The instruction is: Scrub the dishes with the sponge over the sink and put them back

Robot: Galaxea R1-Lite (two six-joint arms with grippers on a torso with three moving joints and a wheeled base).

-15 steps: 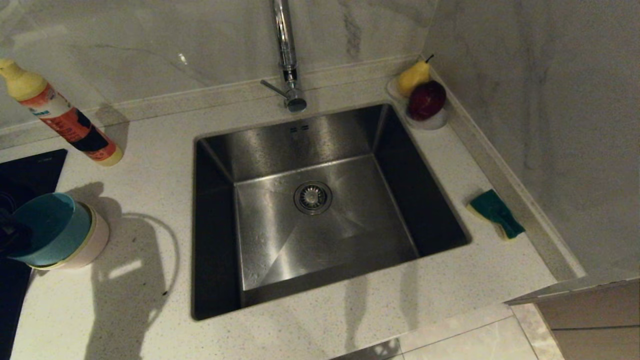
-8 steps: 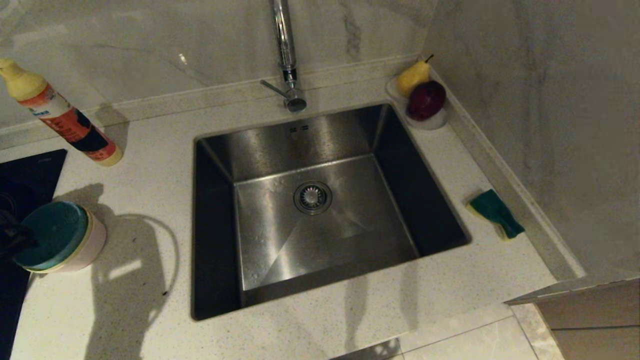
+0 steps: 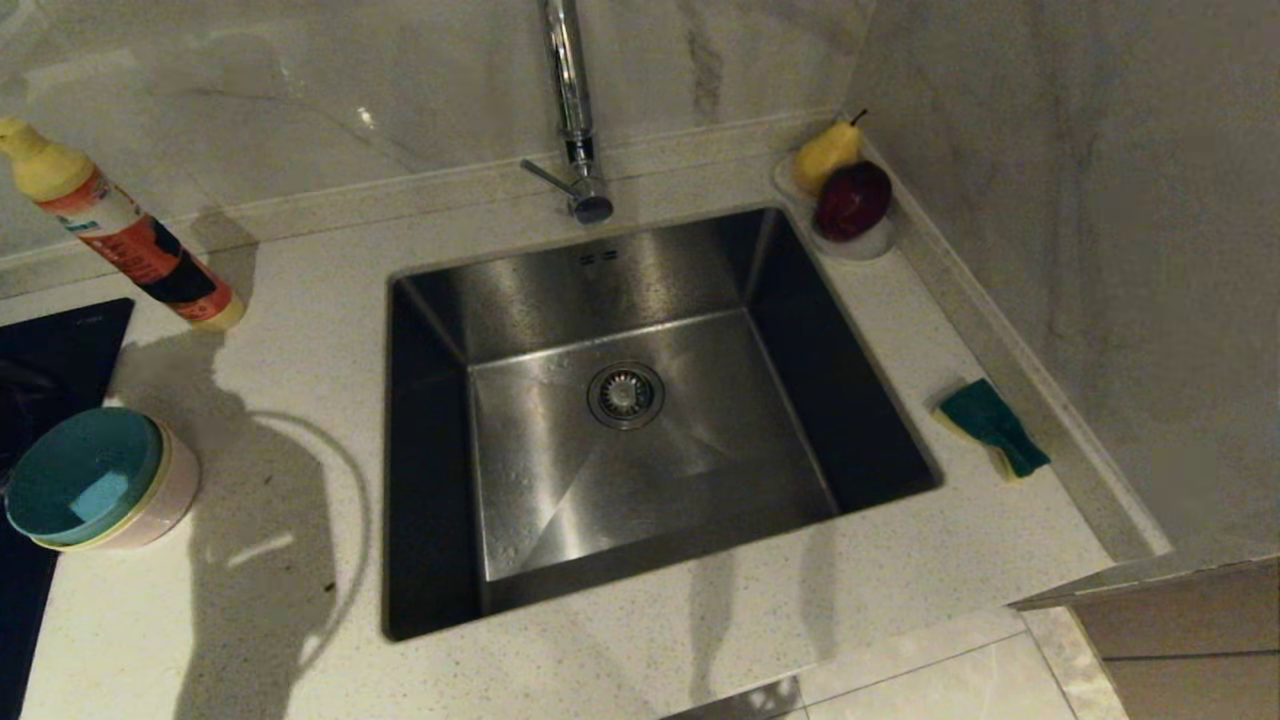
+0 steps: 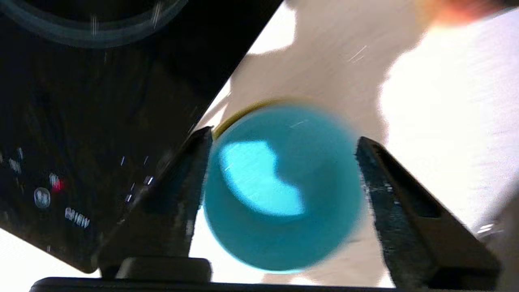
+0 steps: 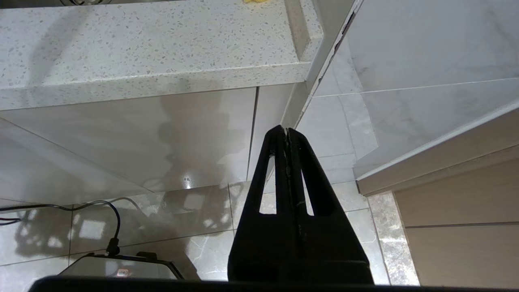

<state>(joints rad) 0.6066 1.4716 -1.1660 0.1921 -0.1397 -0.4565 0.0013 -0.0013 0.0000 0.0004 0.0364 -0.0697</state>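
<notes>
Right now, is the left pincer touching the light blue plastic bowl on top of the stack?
Apart. The left wrist view shows the left pincer open, with counter visible between the light blue plastic bowl and one finger.

You are looking down on a pale speckled stone countertop [image 3: 300, 640] set into a corner, with grey-veined marble wall panels [image 3: 1080, 200] behind it and along its right side. At its left edge sits a black glass cooktop [image 3: 50, 345]. Light falls from behind you, throwing soft shadows over the counter near its left end. Under the counter you see flat beige cabinet fronts [image 5: 134, 134], and below them a glossy tiled floor [image 5: 194, 227] mirrors the light, with a black cable [image 5: 109, 215] trailing across it
</notes>
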